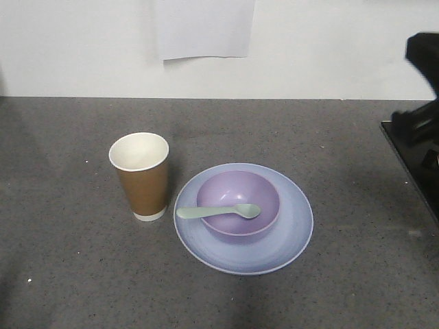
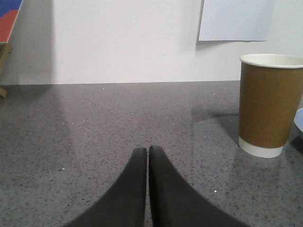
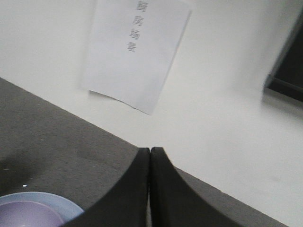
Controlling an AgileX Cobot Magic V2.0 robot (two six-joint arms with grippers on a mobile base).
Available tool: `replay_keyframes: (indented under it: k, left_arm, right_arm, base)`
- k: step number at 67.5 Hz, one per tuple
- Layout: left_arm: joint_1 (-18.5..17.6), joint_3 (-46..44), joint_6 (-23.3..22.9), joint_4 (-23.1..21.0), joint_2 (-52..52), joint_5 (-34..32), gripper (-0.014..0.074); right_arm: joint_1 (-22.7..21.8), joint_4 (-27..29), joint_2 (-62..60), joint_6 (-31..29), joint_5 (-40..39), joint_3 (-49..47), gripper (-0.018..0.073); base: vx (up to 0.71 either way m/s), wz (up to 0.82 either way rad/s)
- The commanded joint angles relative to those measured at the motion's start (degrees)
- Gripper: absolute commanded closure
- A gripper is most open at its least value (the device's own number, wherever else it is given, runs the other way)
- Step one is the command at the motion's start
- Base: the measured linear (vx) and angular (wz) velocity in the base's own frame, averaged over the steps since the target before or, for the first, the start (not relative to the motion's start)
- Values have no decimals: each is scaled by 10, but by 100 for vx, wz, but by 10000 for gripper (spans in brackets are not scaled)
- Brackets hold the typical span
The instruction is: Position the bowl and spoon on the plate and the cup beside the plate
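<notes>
The lavender bowl (image 1: 239, 204) sits on the pale blue plate (image 1: 288, 240) in the front view. A mint-green spoon (image 1: 218, 212) lies across the bowl, handle over its left rim. The brown paper cup (image 1: 141, 176) stands upright just left of the plate. In the left wrist view my left gripper (image 2: 147, 148) is shut with nothing in it, low over the counter, and the cup (image 2: 267, 105) stands to its right. My right gripper (image 3: 150, 149) is shut and empty, raised, with the plate (image 3: 61, 204) and bowl (image 3: 28, 216) at the lower left.
The counter (image 1: 68, 274) is dark speckled grey and ends at a white wall with a paper sheet (image 1: 204, 27) taped on it. Black robot hardware (image 1: 418, 137) stands at the right edge. An orange and blue panel (image 2: 8, 19) shows far left.
</notes>
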Motion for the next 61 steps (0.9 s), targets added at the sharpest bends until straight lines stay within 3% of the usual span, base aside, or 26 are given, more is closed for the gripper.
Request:
replay_keyframes:
  k: [1, 8, 15, 20, 29, 37, 44, 55, 61]
  left_arm:
    - [-4, -10, -1, -2, -9, -38, 603]
    - [-4, -10, -1, -2, -9, -38, 603]
    - [-4, -10, -1, -2, -9, -38, 603]
    - [-4, -10, -1, -2, -9, -38, 603]
    - [-4, -10, -1, -2, -9, -38, 603]
    - [-4, -10, -1, -2, -9, -38, 603]
    - [-4, -10, -1, -2, -9, -38, 603]
    - [-4, -10, -1, -2, -9, -38, 603]
    - [-4, -10, -1, -2, -9, -38, 603]
  right_arm:
    - [-2, 100, -24, -86, -163, 61, 565]
    - [-2, 156, -62, -83, -278, 177, 565]
    - [-3, 156, -105, -58, -317, 277, 565]
    - [-11, 158, -147, -44, -315, 338, 565]
    - [-79, 154, -222, 18, -301, 423, 565]
    - [-126, 93, -286, 71, -276, 471, 565]
    - [-129, 43, -342, 104, -232, 501, 565]
    - [-134, 51, -425, 119, -202, 534, 565]
    - [-167, 55, -456, 126, -191, 546, 565]
  base:
    - [0, 0]
    - [0, 0]
    - [0, 0]
    - [0, 0]
    - [0, 0]
    - [0, 0]
    - [0, 0]
    - [0, 0]
    - [0, 0]
